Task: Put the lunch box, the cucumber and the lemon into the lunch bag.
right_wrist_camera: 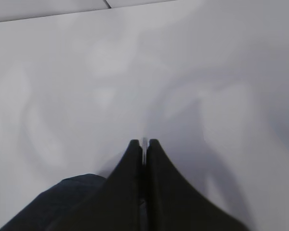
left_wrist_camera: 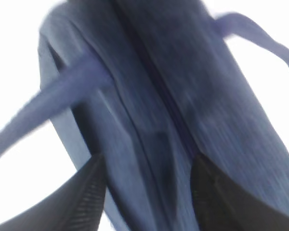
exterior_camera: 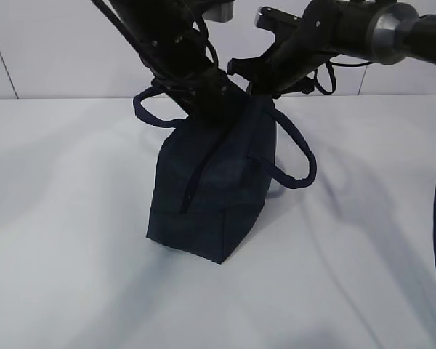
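The dark navy lunch bag [exterior_camera: 211, 196] stands on the white table, its black top zipper [exterior_camera: 198, 173] running along the ridge. My left gripper [exterior_camera: 207, 102] is at the bag's far top end. In the left wrist view it [left_wrist_camera: 148, 161] straddles a pinched fold of the bag's fabric [left_wrist_camera: 149, 96]. My right gripper [exterior_camera: 260, 89] holds the far top corner. In the right wrist view it [right_wrist_camera: 144, 143] is shut on the bag's dark fabric. The lunch box, cucumber and lemon are out of view.
The bag's two loop handles hang out to the left [exterior_camera: 149, 113] and to the right [exterior_camera: 298, 156]. A corner of the bag [right_wrist_camera: 62, 197] shows below the right gripper. White tabletop [exterior_camera: 73, 240] surrounds the bag.
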{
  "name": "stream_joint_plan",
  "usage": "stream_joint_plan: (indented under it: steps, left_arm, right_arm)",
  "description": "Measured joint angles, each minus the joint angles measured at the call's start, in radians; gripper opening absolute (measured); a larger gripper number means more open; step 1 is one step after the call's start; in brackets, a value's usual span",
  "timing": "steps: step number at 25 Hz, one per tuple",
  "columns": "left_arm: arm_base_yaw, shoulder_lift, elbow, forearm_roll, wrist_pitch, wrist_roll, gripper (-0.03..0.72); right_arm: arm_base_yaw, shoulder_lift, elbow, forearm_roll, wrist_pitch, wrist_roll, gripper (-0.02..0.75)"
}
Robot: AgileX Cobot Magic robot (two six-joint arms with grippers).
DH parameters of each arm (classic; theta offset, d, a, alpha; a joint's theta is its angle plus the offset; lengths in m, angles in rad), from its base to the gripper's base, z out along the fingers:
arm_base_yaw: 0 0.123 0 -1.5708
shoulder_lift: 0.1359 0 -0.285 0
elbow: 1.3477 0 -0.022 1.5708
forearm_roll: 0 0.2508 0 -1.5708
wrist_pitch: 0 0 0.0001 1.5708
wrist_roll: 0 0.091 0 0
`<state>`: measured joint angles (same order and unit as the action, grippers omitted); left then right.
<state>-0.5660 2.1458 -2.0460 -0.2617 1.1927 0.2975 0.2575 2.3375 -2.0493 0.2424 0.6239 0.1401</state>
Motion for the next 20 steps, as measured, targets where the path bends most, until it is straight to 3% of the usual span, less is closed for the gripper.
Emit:
stream_joint_plan:
  steps: [7, 15, 17, 20]
  left_arm:
    - [0.028, 0.021, -0.026, -0.019, -0.05, -0.005, 0.39]
    - [0.042, 0.083, -0.028, -0.122, -0.171, -0.005, 0.347]
    - [0.046, 0.099, -0.028, -0.126, -0.175, -0.005, 0.293]
    - [0.048, 0.107, -0.028, -0.126, -0.185, -0.007, 0.138]
  right_arm:
    - [0.0, 0.0, 0.0, 0.045, 0.004, -0.023, 0.0]
    - [0.0, 0.0, 0.0, 0.055, 0.004, -0.026, 0.0]
    - [0.0, 0.0, 0.0, 0.056, 0.004, -0.026, 0.0]
    - [-0.002, 0.0, 0.0, 0.058, 0.005, -0.027, 0.0]
